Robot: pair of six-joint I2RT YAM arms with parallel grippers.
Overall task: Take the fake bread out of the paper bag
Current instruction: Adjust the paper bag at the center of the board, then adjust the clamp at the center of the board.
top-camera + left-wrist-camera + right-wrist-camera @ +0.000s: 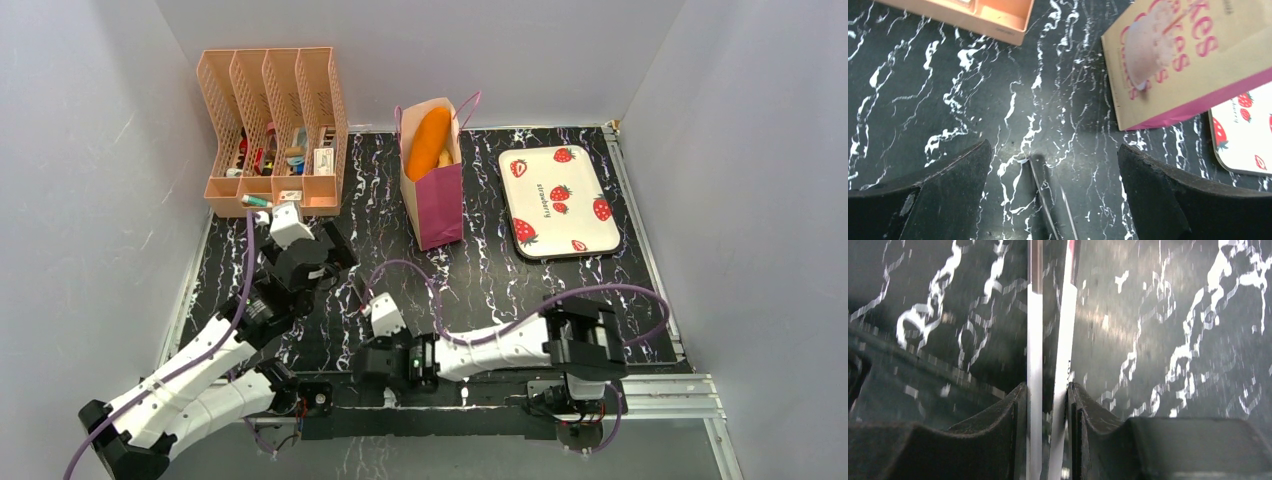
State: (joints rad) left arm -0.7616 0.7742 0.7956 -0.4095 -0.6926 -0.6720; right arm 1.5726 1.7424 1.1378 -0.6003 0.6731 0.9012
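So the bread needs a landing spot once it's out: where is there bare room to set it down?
The strawberry tray is bare, right of the paper bag. Bare table also lies on the arms' side of the bag and tray. Crowded: below the file rack, where the left claw and the right claw with its tongs meet.

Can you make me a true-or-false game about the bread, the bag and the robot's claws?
1. The fake bread sticks out of the top of the paper bag. True.
2. The paper bag lies flat on its side. False: it stands upright.
3. The left claw is wide open. True.
4. The right claw holds nothing. False: it is shut on a thin metal tool.
5. The fake bread sits on the strawberry tray. False: it is in the paper bag, beside the tray.
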